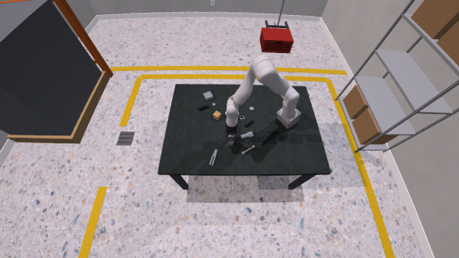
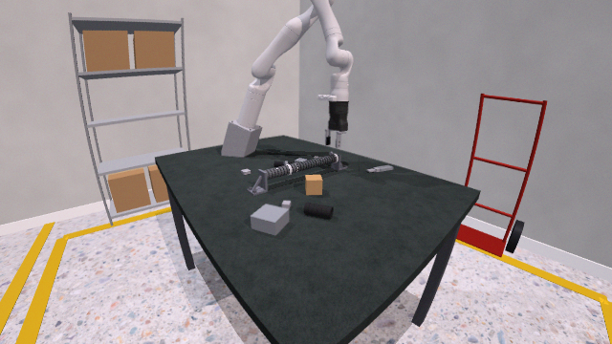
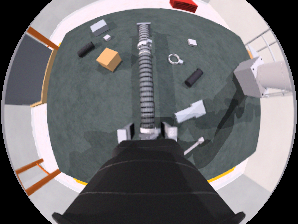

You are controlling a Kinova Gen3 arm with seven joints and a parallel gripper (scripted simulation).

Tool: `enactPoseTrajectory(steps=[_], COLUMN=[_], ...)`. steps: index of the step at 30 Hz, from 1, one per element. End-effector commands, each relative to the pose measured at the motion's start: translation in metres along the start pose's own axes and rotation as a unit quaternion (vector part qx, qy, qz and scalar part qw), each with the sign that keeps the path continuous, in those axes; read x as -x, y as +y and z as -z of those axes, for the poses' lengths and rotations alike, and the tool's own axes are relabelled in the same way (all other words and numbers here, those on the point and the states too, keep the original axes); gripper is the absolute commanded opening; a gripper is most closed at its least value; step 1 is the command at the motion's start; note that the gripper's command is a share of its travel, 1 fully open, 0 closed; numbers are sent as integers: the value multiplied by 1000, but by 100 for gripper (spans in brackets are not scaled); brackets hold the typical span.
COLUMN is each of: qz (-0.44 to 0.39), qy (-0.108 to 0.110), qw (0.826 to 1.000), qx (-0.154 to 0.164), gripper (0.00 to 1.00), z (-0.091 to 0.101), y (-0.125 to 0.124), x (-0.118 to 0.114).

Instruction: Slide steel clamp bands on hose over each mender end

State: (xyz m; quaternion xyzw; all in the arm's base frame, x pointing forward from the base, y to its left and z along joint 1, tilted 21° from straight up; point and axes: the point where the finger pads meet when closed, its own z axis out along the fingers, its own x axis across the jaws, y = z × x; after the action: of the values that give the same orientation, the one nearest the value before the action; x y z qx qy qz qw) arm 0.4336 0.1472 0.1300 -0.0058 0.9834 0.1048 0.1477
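Hovering fully spread and empty above the far end of the ribbed hose [image 2: 302,165], which is held in its cradle, the gripper [image 2: 334,139] should be lowered squarely astride the nearest clamp band [image 2: 334,158].

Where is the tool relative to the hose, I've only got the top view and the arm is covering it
Observer: The tool hangs open above the far end of the hose, clear of it, holding nothing.
Operator: How is the hose supported?
Observer: It lies level between two grey brackets, one at the near end and one at the far end, raised off the table.
Operator: Can you see the clamp bands?
Observer: Yes. In the exterior view one pale band sits toward the near half of the hose and another close to the far bracket.
Operator: Anything crowding the hose?
Observer: A small tan cube stands on the table just in front of its middle, apart from it.
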Motion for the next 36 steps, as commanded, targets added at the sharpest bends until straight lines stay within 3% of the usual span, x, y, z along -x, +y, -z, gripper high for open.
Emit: enactPoseTrajectory(steps=[1, 14, 15, 36], qz=[3, 3, 3, 3], qy=[0, 0, 0, 0], qw=[1000, 1000, 1000, 1000], qx=[1, 1, 1, 1], gripper=[100, 100, 86, 86], z=[0, 0, 0, 0], y=[4, 5, 5, 5], x=[0, 0, 0, 0])
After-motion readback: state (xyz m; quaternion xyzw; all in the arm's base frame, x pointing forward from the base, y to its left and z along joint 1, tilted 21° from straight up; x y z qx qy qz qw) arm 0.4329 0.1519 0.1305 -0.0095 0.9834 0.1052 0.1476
